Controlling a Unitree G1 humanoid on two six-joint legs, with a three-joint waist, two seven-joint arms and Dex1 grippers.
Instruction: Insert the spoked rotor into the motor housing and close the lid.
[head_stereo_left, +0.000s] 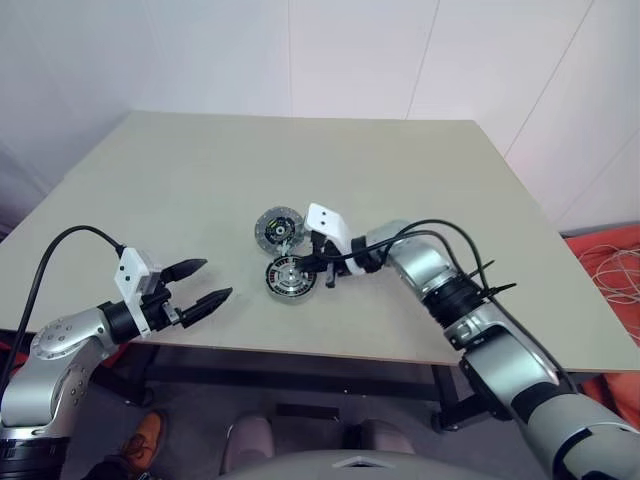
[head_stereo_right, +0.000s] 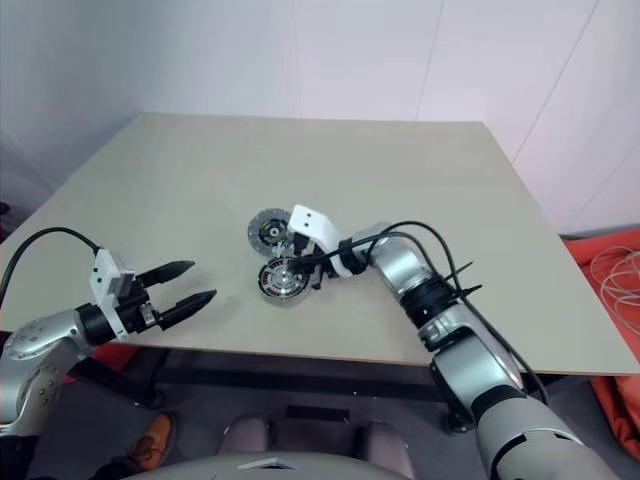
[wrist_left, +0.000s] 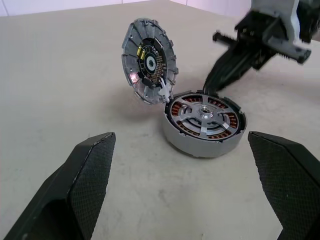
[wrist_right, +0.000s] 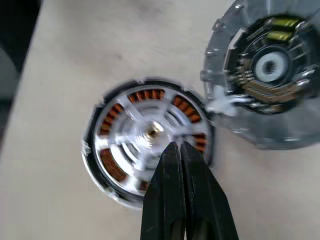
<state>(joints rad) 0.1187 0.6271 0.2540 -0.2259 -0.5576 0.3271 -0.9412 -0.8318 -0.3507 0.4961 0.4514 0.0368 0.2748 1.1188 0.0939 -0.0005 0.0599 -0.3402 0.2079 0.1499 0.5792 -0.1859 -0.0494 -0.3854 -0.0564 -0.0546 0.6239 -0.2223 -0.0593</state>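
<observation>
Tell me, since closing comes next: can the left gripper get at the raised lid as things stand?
Probably yes. The left gripper is open, and bare table lies between it and the lid, which stands tilted beside the motor housing. The right gripper, shut, hovers over the housing, not the lid.

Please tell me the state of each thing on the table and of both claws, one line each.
spoked rotor: seated in the housing, copper coils visible between its spokes.
motor housing: flat on the table, uncovered.
lid: tilted up beside the housing, inner face showing.
left claw: open, empty.
right claw: shut, tips over the rotor.
</observation>
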